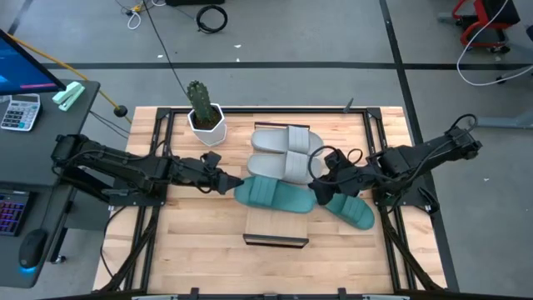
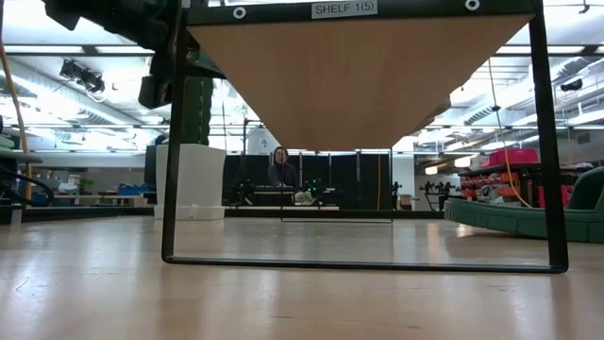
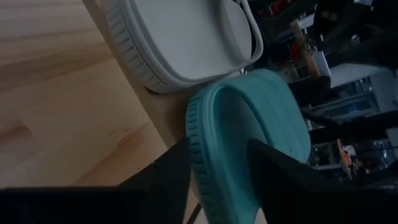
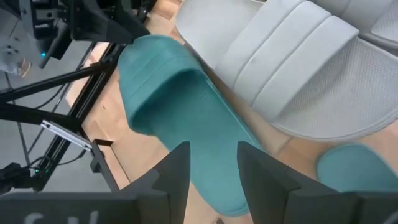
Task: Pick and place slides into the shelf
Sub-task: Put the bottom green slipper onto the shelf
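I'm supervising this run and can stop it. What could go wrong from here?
1. The left hand straddles only the rim of the teal slide on the shelf; such a thin grip on soft foam might slip or twist.
2. That slide lies against the grey slides, so moving it could drag them out of place.
3. The right hand sits at the slide's other end; both arms meeting there could collide.

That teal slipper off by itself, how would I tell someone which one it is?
Find the long light wood shelf in the middle of the table, with two grey slides on it. The teal slide you mean lies on the tabletop beside the shelf's right edge, under the right gripper; its twin lies across the shelf.
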`<move>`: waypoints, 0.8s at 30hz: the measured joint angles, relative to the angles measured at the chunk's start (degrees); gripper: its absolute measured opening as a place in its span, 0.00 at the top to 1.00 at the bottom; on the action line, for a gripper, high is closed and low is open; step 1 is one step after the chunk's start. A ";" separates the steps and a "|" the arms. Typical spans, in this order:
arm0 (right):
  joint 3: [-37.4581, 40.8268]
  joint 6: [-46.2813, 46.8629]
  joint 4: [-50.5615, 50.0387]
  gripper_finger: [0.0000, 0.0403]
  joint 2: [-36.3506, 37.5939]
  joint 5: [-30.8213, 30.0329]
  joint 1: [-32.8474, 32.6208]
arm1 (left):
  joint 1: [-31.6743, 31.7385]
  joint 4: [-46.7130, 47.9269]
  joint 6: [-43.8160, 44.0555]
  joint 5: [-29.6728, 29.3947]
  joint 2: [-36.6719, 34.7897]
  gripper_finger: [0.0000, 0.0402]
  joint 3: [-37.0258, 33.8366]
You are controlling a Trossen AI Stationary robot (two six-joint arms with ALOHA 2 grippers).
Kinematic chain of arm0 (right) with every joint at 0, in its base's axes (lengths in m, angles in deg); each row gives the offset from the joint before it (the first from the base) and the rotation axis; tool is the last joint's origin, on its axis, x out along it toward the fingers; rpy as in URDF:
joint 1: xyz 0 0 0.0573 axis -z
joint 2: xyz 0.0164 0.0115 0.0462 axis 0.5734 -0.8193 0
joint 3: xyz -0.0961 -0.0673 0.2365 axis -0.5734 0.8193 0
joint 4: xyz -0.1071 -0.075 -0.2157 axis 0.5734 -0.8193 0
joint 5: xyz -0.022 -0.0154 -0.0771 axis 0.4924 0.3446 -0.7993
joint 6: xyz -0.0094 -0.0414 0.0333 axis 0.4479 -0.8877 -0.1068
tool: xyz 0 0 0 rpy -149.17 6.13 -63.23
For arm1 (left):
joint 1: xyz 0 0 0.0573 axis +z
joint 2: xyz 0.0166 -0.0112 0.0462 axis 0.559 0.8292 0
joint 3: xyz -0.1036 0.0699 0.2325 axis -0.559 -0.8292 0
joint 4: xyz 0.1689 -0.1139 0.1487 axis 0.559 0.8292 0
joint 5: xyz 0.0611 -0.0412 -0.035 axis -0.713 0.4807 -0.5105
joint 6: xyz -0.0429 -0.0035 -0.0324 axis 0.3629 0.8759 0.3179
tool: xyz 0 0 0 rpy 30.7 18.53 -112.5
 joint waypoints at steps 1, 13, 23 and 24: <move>0.00 0.00 0.02 0.65 -0.04 -0.04 0.00 | -0.13 0.23 -0.31 0.34 0.00 0.63 0.00; 0.00 0.02 0.80 0.65 -0.15 -0.59 0.00 | -0.56 7.04 -1.12 1.14 -0.02 0.98 0.00; 0.00 0.07 1.29 0.65 -0.15 -0.62 0.00 | -0.52 8.46 -0.64 2.85 -0.02 0.74 0.00; 0.00 0.10 1.30 0.65 -0.15 -0.63 0.01 | -0.52 8.83 -0.60 2.85 -0.02 0.70 0.00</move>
